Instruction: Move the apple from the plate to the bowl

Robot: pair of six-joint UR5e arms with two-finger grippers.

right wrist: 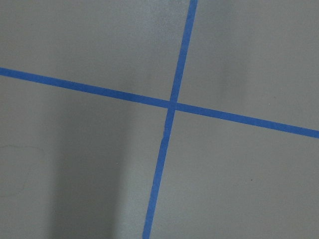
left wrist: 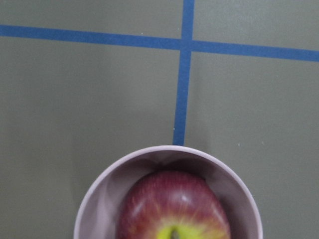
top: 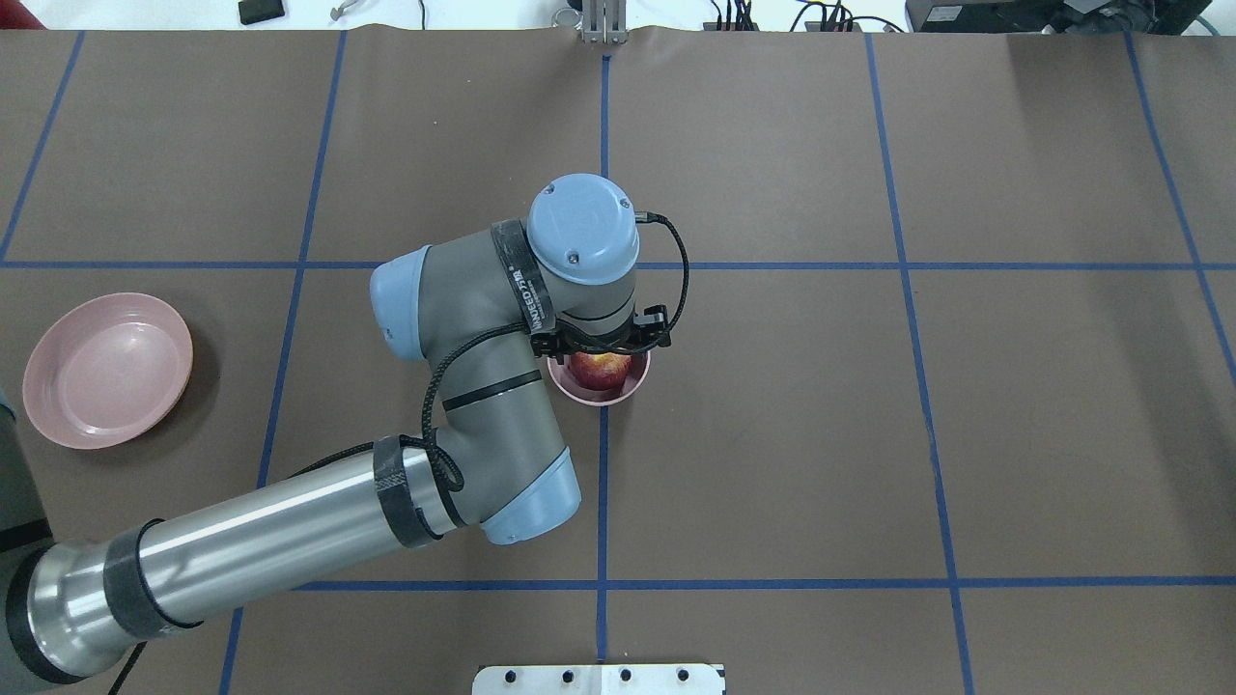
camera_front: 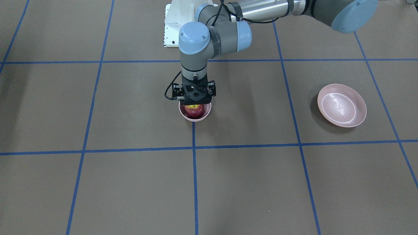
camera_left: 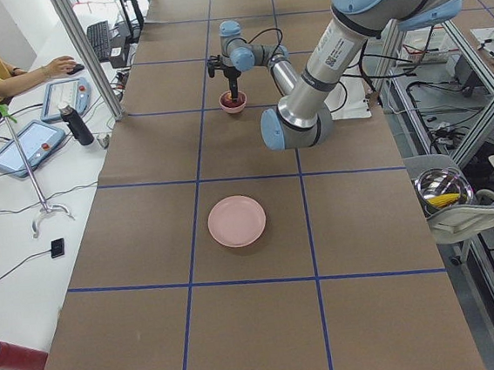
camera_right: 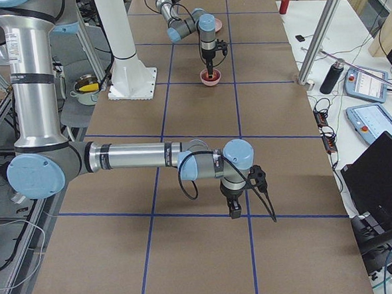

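Body of left arm (top: 463,386): grey cast joints, pale-blue round caps (top: 583,228) with small screws. Farther from the pincer, a polished silver tube (top: 261,541). The left gripper (camera_front: 195,99) is black and blocky. A black cable (top: 685,275) loops beside its mount. Black straps wrap the arm, and the nearest one carries white lettering.

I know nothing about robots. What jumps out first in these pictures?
A dark-red apple sits in a small pink bowl in the middle of the table, with the robot's left hand poised directly above it. Off to the robot's left lies a wide pink plate with nothing on it.
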